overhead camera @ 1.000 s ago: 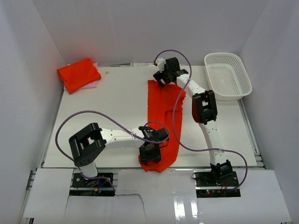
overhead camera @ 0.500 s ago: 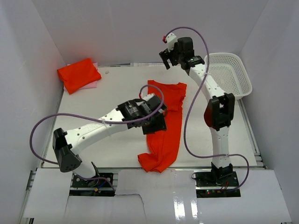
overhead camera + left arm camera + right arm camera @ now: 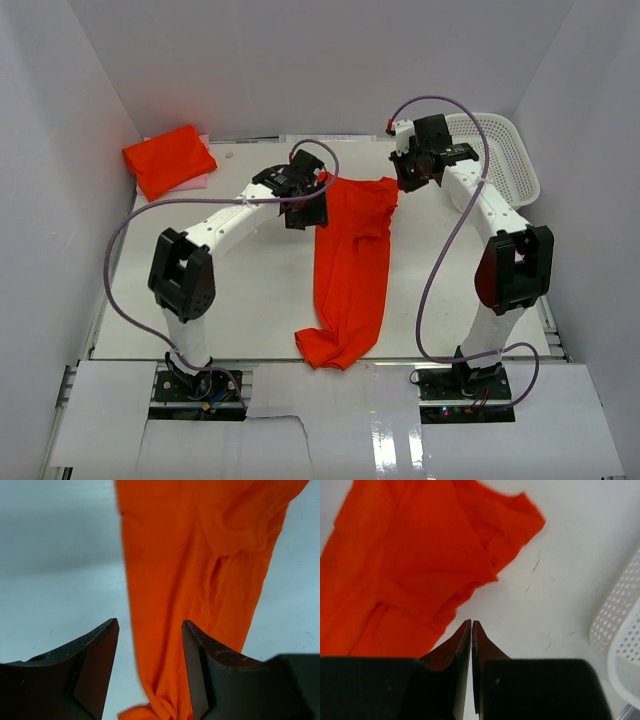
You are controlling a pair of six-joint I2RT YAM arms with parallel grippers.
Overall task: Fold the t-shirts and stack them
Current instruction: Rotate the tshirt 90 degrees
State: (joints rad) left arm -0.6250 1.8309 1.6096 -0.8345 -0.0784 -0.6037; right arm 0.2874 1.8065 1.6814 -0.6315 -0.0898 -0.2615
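Orange-red cloth dominates the counter [image 3: 220, 290] — one t-shirt [image 3: 350, 270], narrowed to a long strip, lies between the two claws. Its bunched tail trails away towards the arm bases. The left claw [image 3: 305, 208] hangs over the strip's far left edge, fingers spread and holding nothing. The right claw [image 3: 412, 175] sits just off the far right corner, fingers pressed together and pinching nothing. A folded shirt [image 3: 168, 158] rests well to the left of the left claw, and a white mesh basket [image 3: 490, 165] stands just right of the right claw.

The lengthwise fold looks made, so the cross fold appears to be the step in hand. The next move likely calls for the right claw to spread. Both claws would then take the far corners and carry that end over the rest.

Only the overhead view shows the whole strip, its crumpled tail and the finished shirt. The left wrist view adds the cloth's straight edge running beneath the gap between the spread fingers. The right wrist view shows what the overhead hides — closed tips over bare counter, just beside the cloth.
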